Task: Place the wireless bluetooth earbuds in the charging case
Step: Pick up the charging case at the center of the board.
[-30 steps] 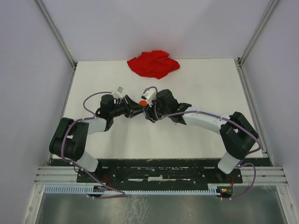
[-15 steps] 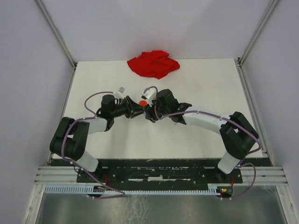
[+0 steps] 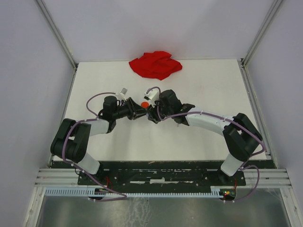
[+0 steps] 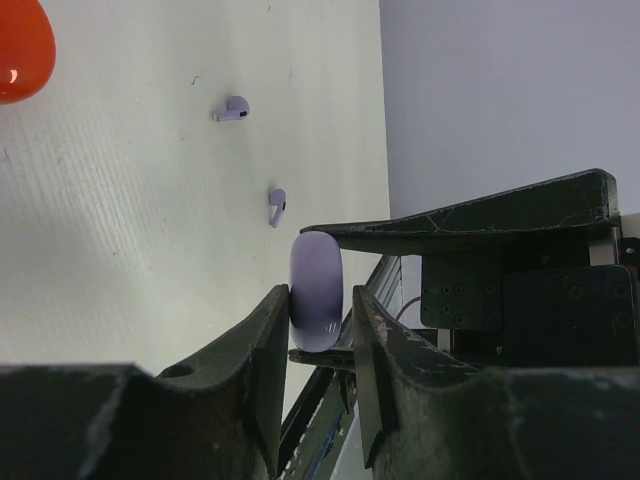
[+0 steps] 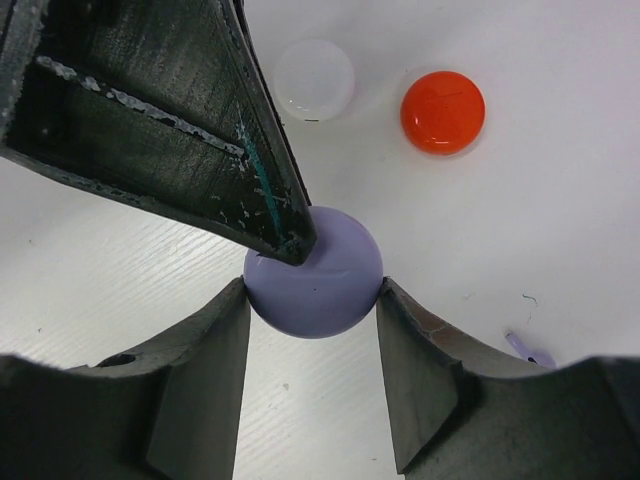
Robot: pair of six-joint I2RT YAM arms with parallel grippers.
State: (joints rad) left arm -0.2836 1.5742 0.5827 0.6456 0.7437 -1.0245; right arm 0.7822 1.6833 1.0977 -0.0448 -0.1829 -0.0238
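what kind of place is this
Probably a robot test cell: a white table walled by panels on metal rails, with the left arm and right arm bolted at its near edge.

We see our left gripper closed on a lavender case held edge-on, the right gripper's finger touching its rim, a lavender earbud near it on the white table, a second earbud farther off, a red disc farthest.

1 tiny lavender stemmed plastic earbud lies on its side on the white table. A 2nd lavender earbud lies near it, apart. The glossy lavender round charging case is closed, its rim clamped in the right gripper and its flat faces pinched by the left gripper.
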